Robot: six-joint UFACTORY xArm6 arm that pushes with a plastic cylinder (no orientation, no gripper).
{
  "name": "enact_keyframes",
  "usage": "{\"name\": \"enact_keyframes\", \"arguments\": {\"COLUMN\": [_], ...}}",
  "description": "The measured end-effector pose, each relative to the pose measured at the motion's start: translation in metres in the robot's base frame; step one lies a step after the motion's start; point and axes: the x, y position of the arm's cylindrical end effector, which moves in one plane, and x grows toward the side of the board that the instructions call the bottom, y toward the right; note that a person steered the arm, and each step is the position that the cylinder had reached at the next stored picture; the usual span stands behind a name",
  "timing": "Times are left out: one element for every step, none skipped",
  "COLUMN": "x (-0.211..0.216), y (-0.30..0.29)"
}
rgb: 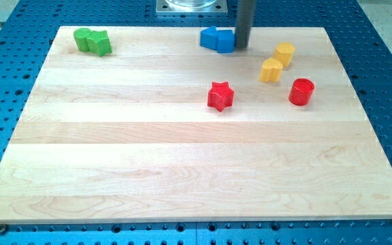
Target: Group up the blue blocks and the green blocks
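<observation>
Tip touching blue blocks on right; green blocks well apart; no claw, rod only.

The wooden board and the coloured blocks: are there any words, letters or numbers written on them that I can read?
None: no words, letters, numbers or signs show anywhere in this view.
The pale wooden board shows only wood grain.
The blue blocks, green blocks, red star block, red round block and two yellow blocks are plain coloured.
The dark rod ending in my tip, at the blue blocks' right side, bears no marking.
</observation>
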Motion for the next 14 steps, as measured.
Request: {"name": "enact_keyframes", "arguments": {"x": [-0.008, -0.011, -0.029, -0.039, -0.039, -0.040, -0.034, -0.036, -0.045, -0.045, -0.040, -0.030, -0.025, -0.044], "y": [-0.067, -0.125, -0.104, -0.121, -0.158, -0.199, -0.243, -0.232, -0.225, -0.242, -0.265, -0.253, -0.241, -0.161]}}
